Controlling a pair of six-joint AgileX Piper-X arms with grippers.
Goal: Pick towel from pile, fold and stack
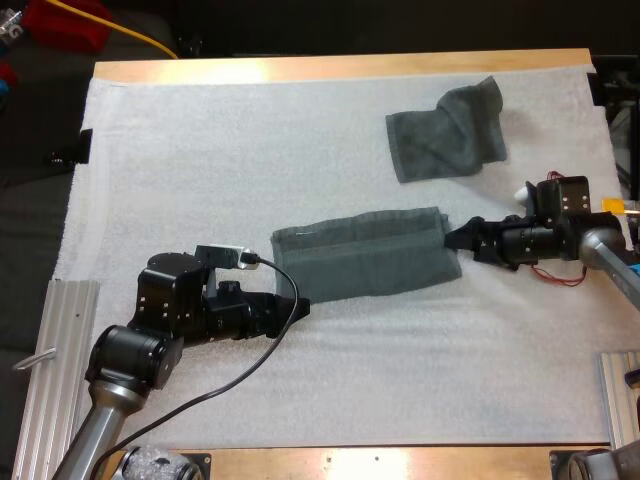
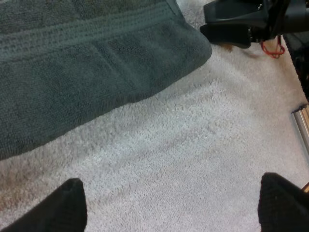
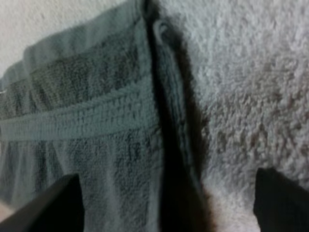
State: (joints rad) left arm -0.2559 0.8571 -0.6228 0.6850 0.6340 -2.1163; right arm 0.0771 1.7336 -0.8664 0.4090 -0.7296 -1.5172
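The folded towel (image 1: 365,252) is dark grey-green, doubled into a long band with a woven stripe running along its length. It lies flat at the centre of the white mat (image 1: 300,130), its long axis running from 9 o'clock to 3 o'clock. A second towel (image 1: 445,132) of the same colour, loosely rumpled, lies at 1 o'clock from it, well apart. The left gripper (image 1: 298,305) sits at the band's 9 o'clock end, jaws open, fingers (image 2: 72,205) clear of the cloth. The right gripper (image 1: 447,238) sits at the 3 o'clock end, jaws open, astride the towel's doubled edge.
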